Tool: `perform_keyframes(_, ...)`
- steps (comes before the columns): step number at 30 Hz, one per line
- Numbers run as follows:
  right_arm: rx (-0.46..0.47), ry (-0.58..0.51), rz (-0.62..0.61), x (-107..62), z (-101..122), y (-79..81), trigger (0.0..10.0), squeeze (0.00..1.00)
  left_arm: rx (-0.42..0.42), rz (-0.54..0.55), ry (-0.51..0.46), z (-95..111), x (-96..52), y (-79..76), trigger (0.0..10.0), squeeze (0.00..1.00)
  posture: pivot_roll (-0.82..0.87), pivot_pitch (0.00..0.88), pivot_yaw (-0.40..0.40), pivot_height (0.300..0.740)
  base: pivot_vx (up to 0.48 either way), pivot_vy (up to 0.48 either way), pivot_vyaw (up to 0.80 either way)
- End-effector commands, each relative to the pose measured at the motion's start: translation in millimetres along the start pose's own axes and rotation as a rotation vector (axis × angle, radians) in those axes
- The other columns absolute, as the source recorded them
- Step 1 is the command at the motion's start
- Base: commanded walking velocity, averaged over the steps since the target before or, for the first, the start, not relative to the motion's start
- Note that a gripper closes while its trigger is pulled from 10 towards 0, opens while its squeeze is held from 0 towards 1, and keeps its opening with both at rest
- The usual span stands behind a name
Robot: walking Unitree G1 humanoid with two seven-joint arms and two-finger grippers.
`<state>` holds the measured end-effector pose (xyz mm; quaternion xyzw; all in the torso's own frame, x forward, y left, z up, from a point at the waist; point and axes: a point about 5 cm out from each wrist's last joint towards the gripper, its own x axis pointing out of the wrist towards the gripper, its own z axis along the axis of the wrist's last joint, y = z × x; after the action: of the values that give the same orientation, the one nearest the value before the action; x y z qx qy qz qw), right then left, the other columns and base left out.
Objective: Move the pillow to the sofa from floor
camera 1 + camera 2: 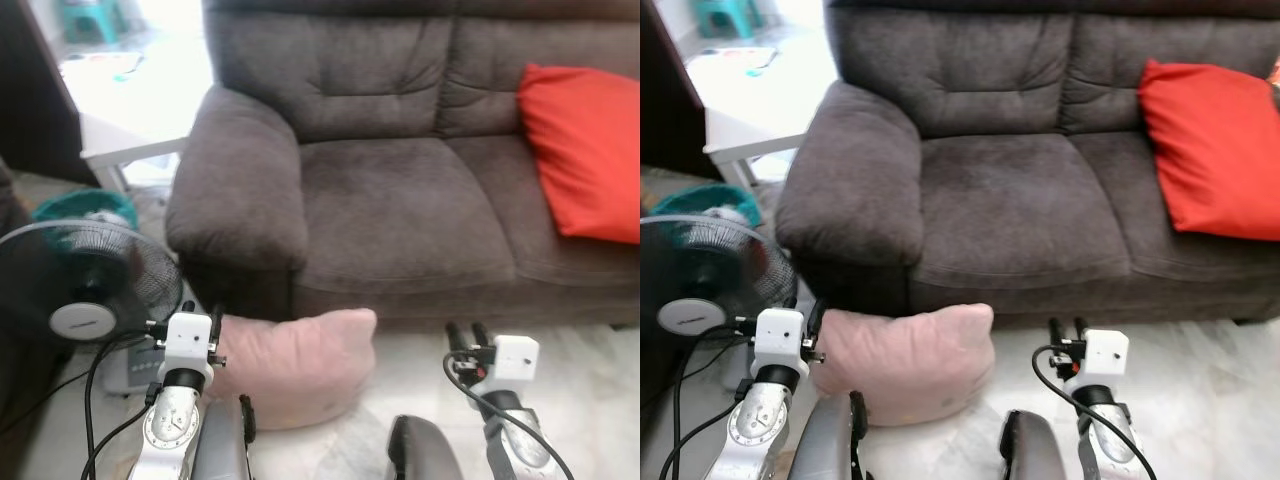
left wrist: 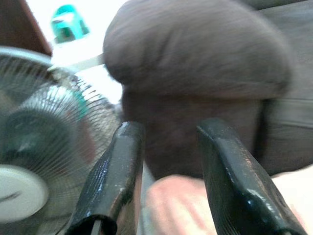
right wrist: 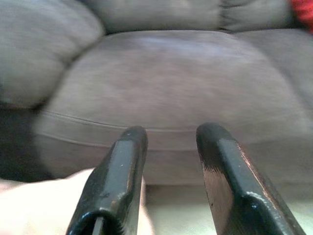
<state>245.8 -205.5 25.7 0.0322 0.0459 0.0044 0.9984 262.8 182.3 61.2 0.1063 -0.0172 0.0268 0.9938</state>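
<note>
Fan point(image 1: 85, 290) stands far left on the floor, cable trailing near the left arm. Left gripper point(image 2: 168, 181) next, fingers parted, nothing held, aimed at the sofa armrest point(image 1: 240, 190) with the pink pillow point(image 1: 295, 365) just below its tips. Pillow lies on the floor against the sofa point(image 1: 400, 220) base, under the armrest, between both arms, so likely a two-sided grab. Right gripper point(image 3: 171, 176) also parted and empty, hovering off the pillow's right end, pointed at the seat cushion. Red cushion point(image 1: 585, 150) sits far right on the seat; the middle seat looks free for the drop.
</note>
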Motion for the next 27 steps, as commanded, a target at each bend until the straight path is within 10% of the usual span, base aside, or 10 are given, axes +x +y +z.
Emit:
perform_keyframes(1,0.001,0.001,0.018,-1.3,-1,6.9,10.0,0.00,-0.010,0.014,0.028,-4,-0.2,3.5,10.0,0.00,0.05,0.048,-0.040,0.540,0.000,0.000,0.80)
perform_keyframes(23,0.016,0.043,0.035,0.7,-6,11.0,10.0,0.00,0.003,-0.066,0.087,-13,1.9,-1.0,10.0,0.00,0.06,0.045,-0.036,0.540,0.000,0.000,0.09)
perform_keyframes(25,0.017,0.043,0.037,0.7,-6,11.4,10.0,0.00,0.011,-0.071,0.092,-14,2.3,-0.9,10.0,1.00,0.06,0.046,-0.036,0.540,0.000,0.000,0.00)
perform_keyframes(27,0.018,0.043,0.036,0.8,-6,11.5,10.0,0.00,0.004,-0.073,0.092,-14,2.2,-1.3,10.0,1.00,0.06,0.046,-0.036,0.540,0.000,0.000,0.00)
